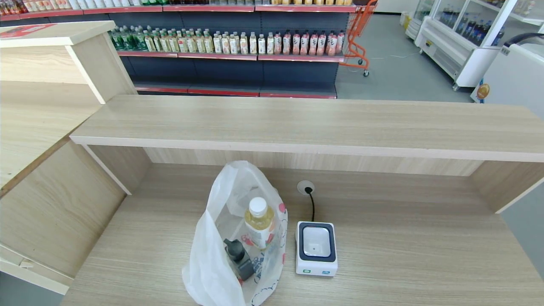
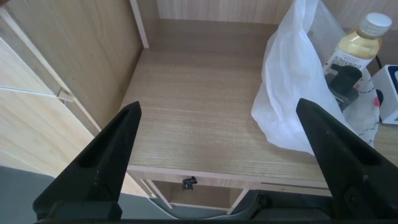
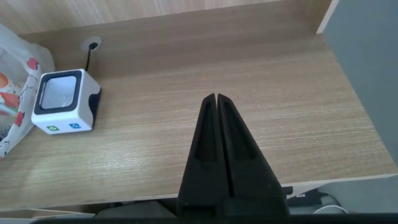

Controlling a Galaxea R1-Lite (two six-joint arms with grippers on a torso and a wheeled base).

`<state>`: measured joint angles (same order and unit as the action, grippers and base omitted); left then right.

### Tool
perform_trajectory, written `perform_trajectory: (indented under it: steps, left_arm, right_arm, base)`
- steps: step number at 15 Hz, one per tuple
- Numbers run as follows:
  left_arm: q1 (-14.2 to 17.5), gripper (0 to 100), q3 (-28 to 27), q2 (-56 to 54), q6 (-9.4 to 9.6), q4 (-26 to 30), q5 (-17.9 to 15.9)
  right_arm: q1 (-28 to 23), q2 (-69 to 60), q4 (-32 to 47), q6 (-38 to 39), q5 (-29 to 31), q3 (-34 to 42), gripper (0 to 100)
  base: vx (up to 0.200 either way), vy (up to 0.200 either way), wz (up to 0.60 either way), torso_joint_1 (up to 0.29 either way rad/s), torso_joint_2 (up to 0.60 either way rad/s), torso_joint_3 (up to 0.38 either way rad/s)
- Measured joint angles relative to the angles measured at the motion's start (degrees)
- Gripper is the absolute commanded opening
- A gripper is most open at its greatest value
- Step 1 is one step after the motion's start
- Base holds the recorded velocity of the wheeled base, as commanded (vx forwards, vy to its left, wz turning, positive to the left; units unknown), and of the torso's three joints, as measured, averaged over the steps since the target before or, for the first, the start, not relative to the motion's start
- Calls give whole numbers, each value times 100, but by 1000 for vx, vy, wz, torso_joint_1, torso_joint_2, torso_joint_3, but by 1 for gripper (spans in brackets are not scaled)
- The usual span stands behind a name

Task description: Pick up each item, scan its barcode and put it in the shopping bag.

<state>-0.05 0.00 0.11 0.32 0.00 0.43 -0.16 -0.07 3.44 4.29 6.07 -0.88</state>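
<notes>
Item 1: left gripper (image 2: 219, 104), fingers spread wide, holding nothing, poised off the near left corner of the counter (image 1: 403, 246). Item 2: right gripper (image 3: 216, 98), fingers pressed together, holding nothing, above the near edge toward the right corner. Item 3: shopping bag (image 1: 204, 255), thin white plastic with red print, standing at the near edge left of centre with its mouth open upward. Contents: one bottle (image 1: 259, 223) of pale yellow drink, roughly upright, long axis vertical, white cap up; one dark object (image 1: 238, 257) touching the bottle on the near side, its kind not clear. Item 4: scanner (image 1: 316, 248), a white box just beside the bag on its right, window facing up, long axis running from near edge to far edge. Item 5: black cable (image 1: 312, 204) leading from the scanner's far side to a round hole (image 1: 305, 187) near the back edge. Item 6: raised ledge (image 1: 297, 123) along the back. Item 7: shop shelves (image 1: 229, 42) of bottles beyond. Assessment: no loose goods lie on the counter, so bagging looks complete or nearly so. Handling note: both grippers should keep apart from the bag, since a brush against the limp plastic could tip the bottle.
</notes>
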Motion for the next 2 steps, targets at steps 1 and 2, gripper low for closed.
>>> perform_trajectory:
  steps: [1,2]
  left_arm:
    - [0,100,0,0,1,0,0]
    - [0,100,0,0,0,0,0]
  right_arm:
    - [-2,0,1,-2,0,0,0]
    - [-6,0,0,-11,0,0,0]
  base:
    - [0,0,0,0,0,0]
    - [0,0,0,0,0,0]
